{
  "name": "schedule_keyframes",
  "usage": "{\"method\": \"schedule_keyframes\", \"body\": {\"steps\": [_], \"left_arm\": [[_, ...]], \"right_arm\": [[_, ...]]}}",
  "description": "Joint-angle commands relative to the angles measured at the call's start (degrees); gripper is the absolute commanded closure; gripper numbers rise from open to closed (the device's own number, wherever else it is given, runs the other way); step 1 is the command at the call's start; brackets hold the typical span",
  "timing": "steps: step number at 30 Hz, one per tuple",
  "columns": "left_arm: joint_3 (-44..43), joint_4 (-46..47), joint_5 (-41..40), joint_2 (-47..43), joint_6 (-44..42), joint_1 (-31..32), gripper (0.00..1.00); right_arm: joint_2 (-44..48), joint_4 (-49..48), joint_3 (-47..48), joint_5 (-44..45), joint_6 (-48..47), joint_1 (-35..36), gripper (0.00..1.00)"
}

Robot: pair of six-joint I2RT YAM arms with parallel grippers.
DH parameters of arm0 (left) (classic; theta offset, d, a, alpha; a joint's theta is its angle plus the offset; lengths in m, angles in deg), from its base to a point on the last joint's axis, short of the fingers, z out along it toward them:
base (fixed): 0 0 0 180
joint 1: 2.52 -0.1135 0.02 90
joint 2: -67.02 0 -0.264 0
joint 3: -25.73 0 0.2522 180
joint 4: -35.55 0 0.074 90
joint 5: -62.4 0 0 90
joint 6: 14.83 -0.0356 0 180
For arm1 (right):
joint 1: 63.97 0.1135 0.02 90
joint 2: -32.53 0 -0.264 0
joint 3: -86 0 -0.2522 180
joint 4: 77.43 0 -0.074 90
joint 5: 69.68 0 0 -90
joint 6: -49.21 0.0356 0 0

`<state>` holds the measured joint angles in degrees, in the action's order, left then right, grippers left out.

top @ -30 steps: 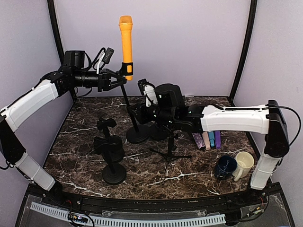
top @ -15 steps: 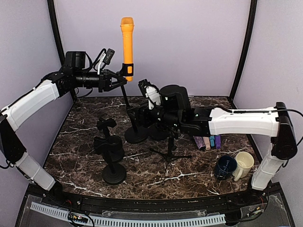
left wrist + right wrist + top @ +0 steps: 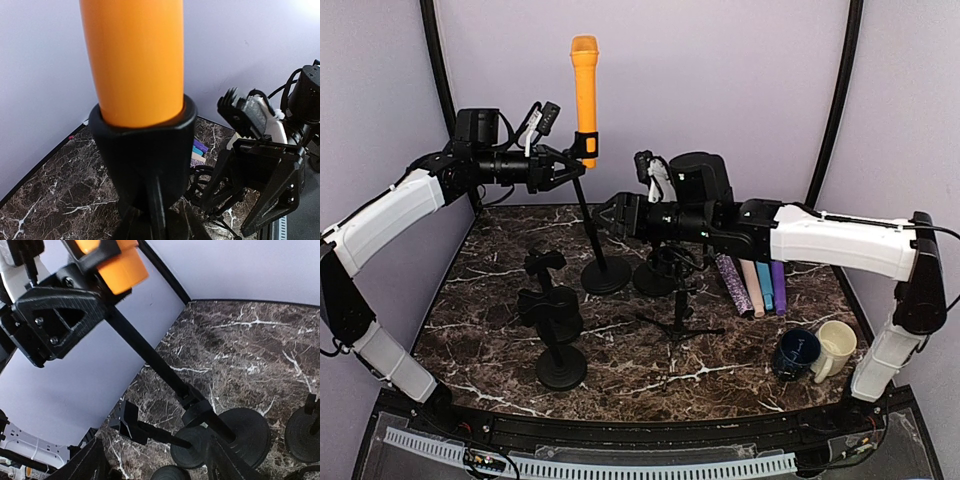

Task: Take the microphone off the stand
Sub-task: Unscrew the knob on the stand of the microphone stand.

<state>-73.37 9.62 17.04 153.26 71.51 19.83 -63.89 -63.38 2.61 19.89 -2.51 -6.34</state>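
Orange microphone (image 3: pixel 585 85) upright in stand (image 3: pixel 607 278).
Probably light, stiff, slick; best taken mid-barrel. Clamped below the clip (image 3: pixel 590 148) with left gripper (image 3: pixel 572 166); right gripper (image 3: pixel 610 214) wide open, empty.

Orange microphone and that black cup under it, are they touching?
Touching. Left wrist view shows the orange microphone seated inside the black cup, no gap at its rim.

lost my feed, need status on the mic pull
Left gripper at the stand clip, grip unclear. Right gripper open beside the pole. Orange microphone seated upright in clip. Nothing above it.
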Motion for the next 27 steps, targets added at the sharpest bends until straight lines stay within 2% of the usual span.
{"method": "schedule_keyframes", "body": {"steps": [1,5,19,27], "left_arm": [[-1.3,5.2,1.4,-3.1,0.0,0.0,1.0],[-0.6,5.8,1.4,-3.6,0.4,0.1,1.0],[-0.7,5.2,1.9,-3.8,0.4,0.0,1.0],[-0.7,5.0,2.0,-4.1,0.2,0.0,1.0]], "right_arm": [[-2.1,2.0,2.0,-6.6,9.5,-1.9,0.35],[-3.4,0.7,2.6,-6.9,10.3,-2.2,0.44],[-8.3,-1.8,6.4,-6.9,12.9,-3.5,0.62],[-10.0,-2.1,7.8,-6.8,13.8,-3.8,0.69]]}}
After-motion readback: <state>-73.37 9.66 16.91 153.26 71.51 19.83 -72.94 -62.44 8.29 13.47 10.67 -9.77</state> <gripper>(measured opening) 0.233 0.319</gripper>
